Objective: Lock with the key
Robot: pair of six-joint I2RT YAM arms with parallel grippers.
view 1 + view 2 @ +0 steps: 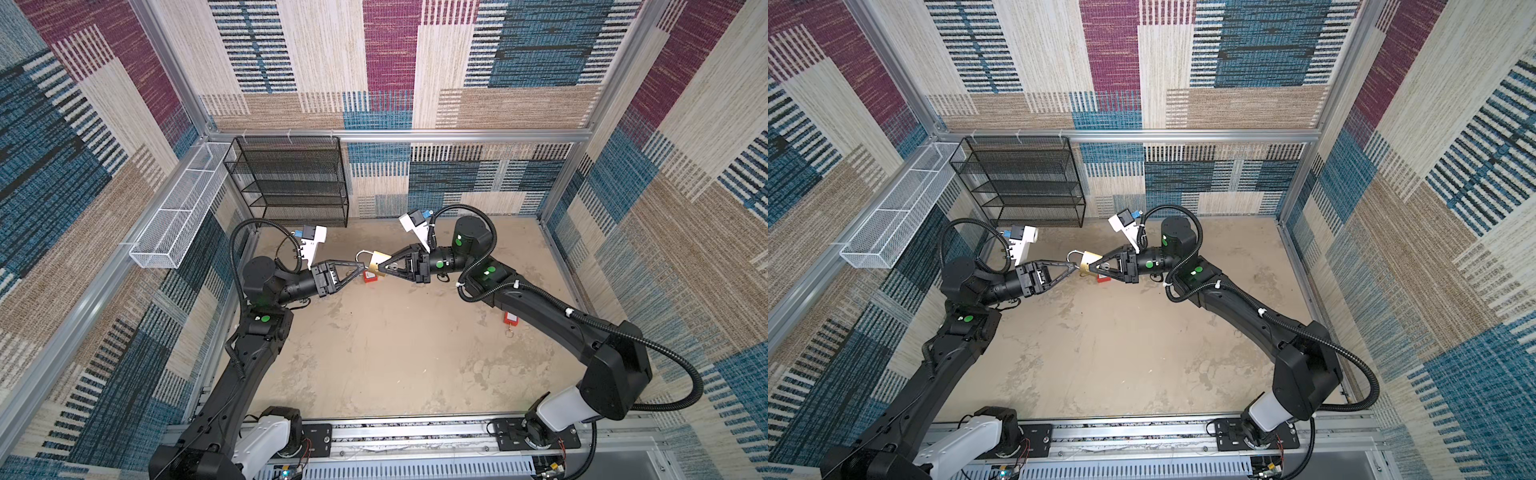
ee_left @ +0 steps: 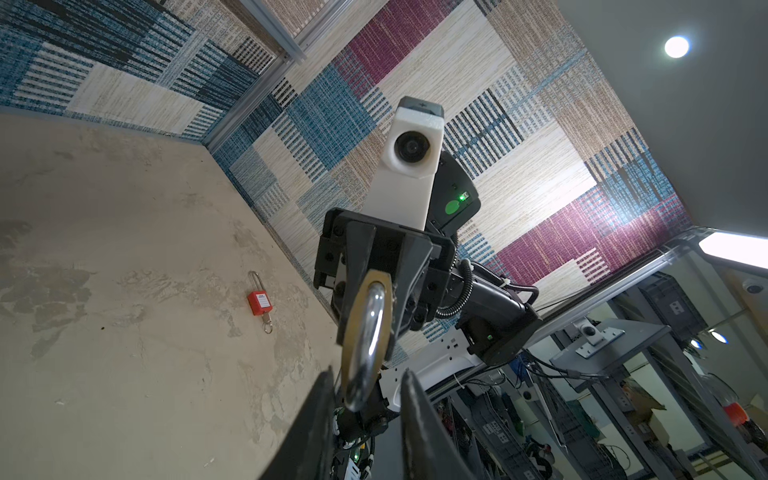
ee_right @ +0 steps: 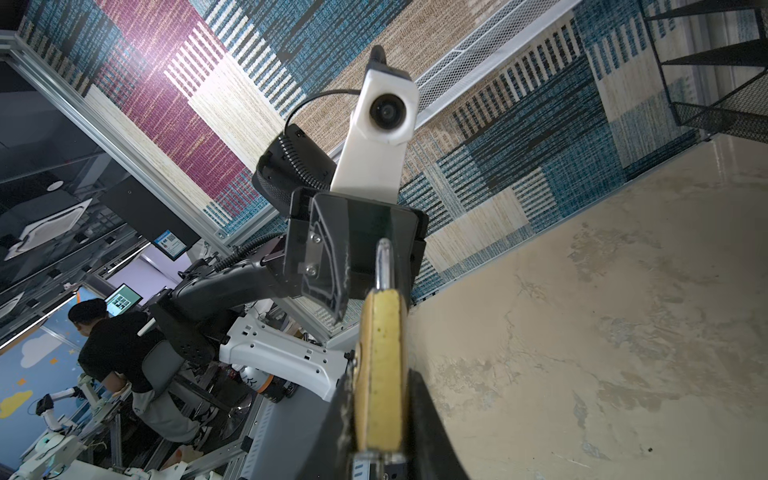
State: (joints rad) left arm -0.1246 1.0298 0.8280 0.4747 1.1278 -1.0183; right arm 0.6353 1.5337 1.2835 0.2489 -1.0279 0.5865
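left arm (image 1: 253,365), right arm (image 1: 540,311): black | white shoulder links (image 1: 561,405) | green dot stickers (image 1: 439,263) | ribbed black cables (image 2: 469,282) | white camera mounts (image 1: 313,247)

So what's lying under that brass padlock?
A red thing lies on the table below the brass padlock. Most of its body shows, with a white label and part of a shackle, so it looks like a small red padlock.

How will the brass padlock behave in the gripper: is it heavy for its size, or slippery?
The brass padlock looks like solid metal, so it is probably stiff and heavy for its size. Its faces look smooth where the right gripper pinches them, so it might slip under a weak grip. The polished shackle likely slides easily too.
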